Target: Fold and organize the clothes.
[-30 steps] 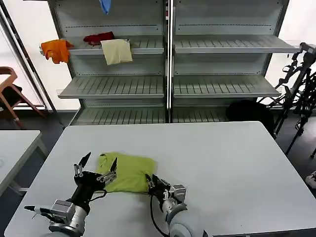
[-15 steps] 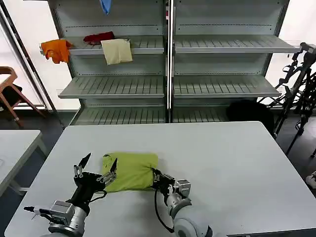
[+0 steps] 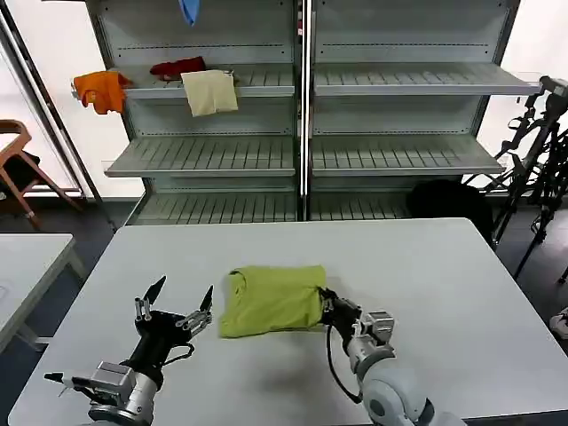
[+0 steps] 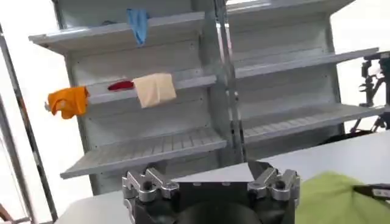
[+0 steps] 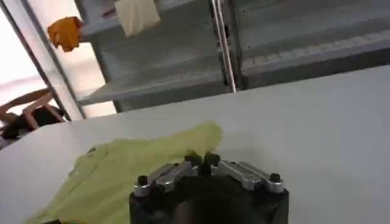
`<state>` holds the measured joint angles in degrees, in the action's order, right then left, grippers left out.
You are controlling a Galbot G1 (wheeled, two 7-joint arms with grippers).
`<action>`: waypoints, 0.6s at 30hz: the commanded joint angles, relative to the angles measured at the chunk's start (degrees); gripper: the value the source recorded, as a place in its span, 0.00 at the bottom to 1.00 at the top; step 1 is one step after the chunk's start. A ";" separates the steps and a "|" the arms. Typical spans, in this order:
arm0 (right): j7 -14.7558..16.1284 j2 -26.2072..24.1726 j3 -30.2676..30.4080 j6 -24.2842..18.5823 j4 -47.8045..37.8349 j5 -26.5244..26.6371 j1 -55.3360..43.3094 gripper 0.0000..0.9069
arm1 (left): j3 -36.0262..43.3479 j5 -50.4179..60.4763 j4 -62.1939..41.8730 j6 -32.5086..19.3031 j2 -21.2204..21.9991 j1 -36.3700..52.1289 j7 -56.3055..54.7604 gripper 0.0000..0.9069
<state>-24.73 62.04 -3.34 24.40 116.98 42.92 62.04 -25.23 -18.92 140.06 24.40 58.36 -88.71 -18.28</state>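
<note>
no writing can be read on the folded green shirt (image 3: 271, 300). the right gripper (image 3: 323, 304) pinches its right edge, arm stretched low over the table (image 3: 444, 266). the left gripper (image 3: 174, 311) hovers spread, holding nothing.

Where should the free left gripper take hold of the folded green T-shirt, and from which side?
Probably the T-shirt's left folded edge, approached from the robot's left, low along the table. The shirt lies flat as a compact bundle, so only a side edge gives a pinch. The right gripper is shut on its right edge, while the open left gripper waits beside the left one.
</note>
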 commanded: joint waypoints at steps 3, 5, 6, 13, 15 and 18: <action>3.30 -6.01 -6.29 3.79 4.63 -14.63 2.45 1.00 | -0.07 -0.30 1.34 0.46 -0.05 -0.76 -0.24 1.00; 1.01 -7.04 -9.51 1.19 7.59 -15.03 4.75 1.00 | -0.09 -0.80 1.66 0.16 0.02 -1.20 -0.37 1.00; 0.38 -7.67 -11.23 -0.30 8.51 -15.27 6.66 1.00 | -0.12 -0.93 1.79 -0.21 0.02 -1.49 -0.39 1.00; -1.22 -8.51 -29.04 -14.75 17.52 -18.82 30.38 1.00 | 0.25 -1.09 0.77 -5.15 -0.37 -4.66 -0.40 1.00; -1.81 -7.80 -31.37 -20.18 18.65 -21.24 36.81 1.00 | 0.77 -0.71 0.12 -7.13 -0.16 -5.91 -0.41 1.00; -3.56 -6.27 -33.33 -28.87 19.24 -26.14 46.04 1.00 | 1.12 0.21 -1.66 -11.77 -0.17 -8.65 -0.91 1.00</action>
<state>-25.01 55.56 -20.39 17.49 128.06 28.72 78.14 -24.68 -19.57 140.73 21.07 58.20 -92.36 -18.74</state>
